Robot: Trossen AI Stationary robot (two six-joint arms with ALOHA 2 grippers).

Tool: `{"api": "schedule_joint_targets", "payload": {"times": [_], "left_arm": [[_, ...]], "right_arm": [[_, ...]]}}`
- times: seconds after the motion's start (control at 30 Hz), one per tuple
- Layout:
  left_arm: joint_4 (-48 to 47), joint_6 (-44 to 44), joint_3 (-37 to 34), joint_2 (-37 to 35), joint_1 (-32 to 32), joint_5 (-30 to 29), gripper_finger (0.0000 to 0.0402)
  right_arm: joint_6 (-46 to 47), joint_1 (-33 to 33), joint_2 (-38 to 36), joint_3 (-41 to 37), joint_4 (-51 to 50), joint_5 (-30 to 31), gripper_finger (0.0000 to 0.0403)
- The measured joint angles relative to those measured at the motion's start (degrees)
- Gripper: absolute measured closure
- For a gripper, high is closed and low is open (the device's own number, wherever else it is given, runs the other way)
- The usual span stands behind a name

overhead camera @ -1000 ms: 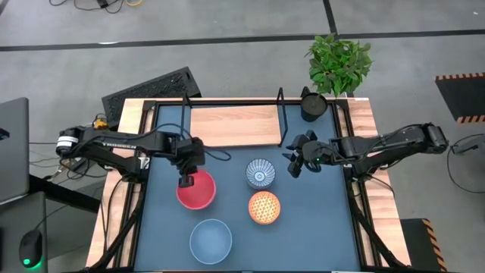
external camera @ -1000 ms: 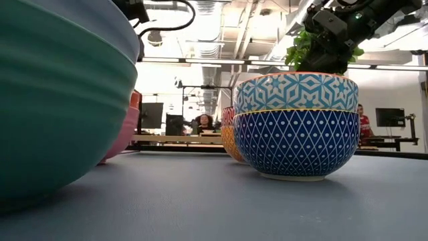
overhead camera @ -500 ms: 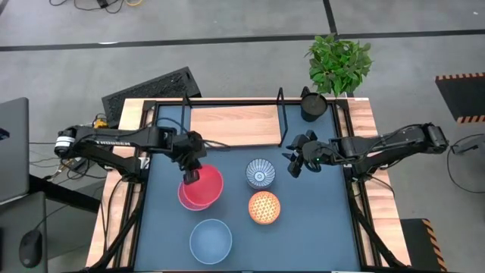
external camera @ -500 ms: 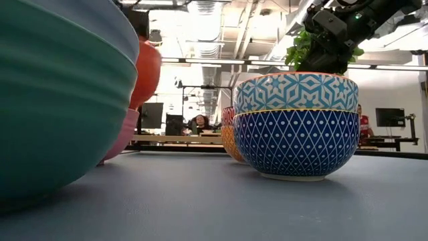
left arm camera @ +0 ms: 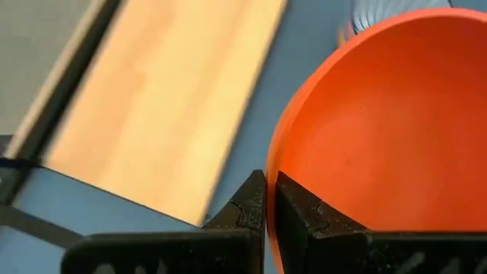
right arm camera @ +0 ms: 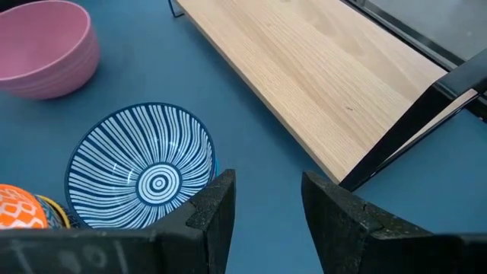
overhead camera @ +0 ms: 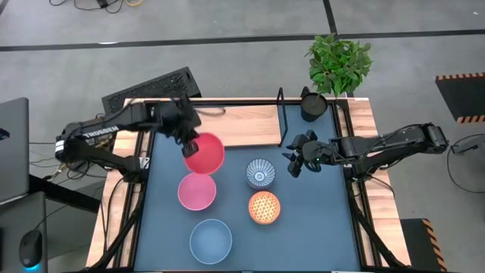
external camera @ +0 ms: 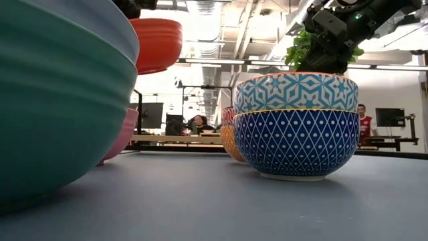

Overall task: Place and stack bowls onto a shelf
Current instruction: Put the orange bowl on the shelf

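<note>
As left gripper [overhead camera: 187, 142] pinches rim, red bowl [overhead camera: 204, 153] glossy, prob. plain inside

a red bowl [external camera: 156, 44] hangs above the table [external camera: 221, 201], behind a teal bowl [external camera: 57, 94].

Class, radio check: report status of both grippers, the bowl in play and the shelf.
Left gripper shut on red bowl, lifted beside shelf. Right gripper open, waiting near patterned bowl. Nothing on shelf.

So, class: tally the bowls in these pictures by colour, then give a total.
Red bowl, held in the left gripper: 1
Pink bowl: 1
Pale blue bowl: 1
Blue-and-white striped bowl: 1
Orange dotted bowl: 1
Teal bowl: 1
Navy bowl: 1
Orange-yellow bowl: 1
Total: 8 bowls
</note>
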Motion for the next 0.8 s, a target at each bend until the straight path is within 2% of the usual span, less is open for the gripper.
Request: {"api": "schedule_joint_targets", "payload": {"times": [0.1, 0.2, 0.4, 0.53, 0.63, 0.8], "left_arm": [[0.27, 3.55, 3.38, 2.34, 5.94, 3.05, 0.0401], [-0.32, 6.24, 7.57, 6.77, 11.84, 3.27, 0.0401], [-4.0, 12.55, 19.22, 20.36, 21.63, 3.5, 0.0401], [-7.01, 17.17, 26.03, 29.87, 26.01, 7.58, 0.0401], [-9.25, 19.87, 28.44, 35.72, 28.72, 10.49, 0.0401], [-12.55, 23.18, 28.08, 41.76, 32.6, 11.28, 0.0401]], "right_arm": [[-0.01, -0.04, 0.0, 0.0, 0.0, 0.69, 0.0226], [0.0, -0.04, 0.0, 0.0, 0.0, 1.56, 0.0226], [0.0, -0.04, 0.0, 0.0, 0.0, 1.65, 0.0226], [0.39, -0.04, 0.0, 0.0, 0.0, 1.65, 0.0226], [1.34, -0.04, 0.0, 0.0, -0.05, 1.65, 0.0226], [1.51, -0.04, 0.0, 0.0, -0.14, 1.65, 0.0226]]}}
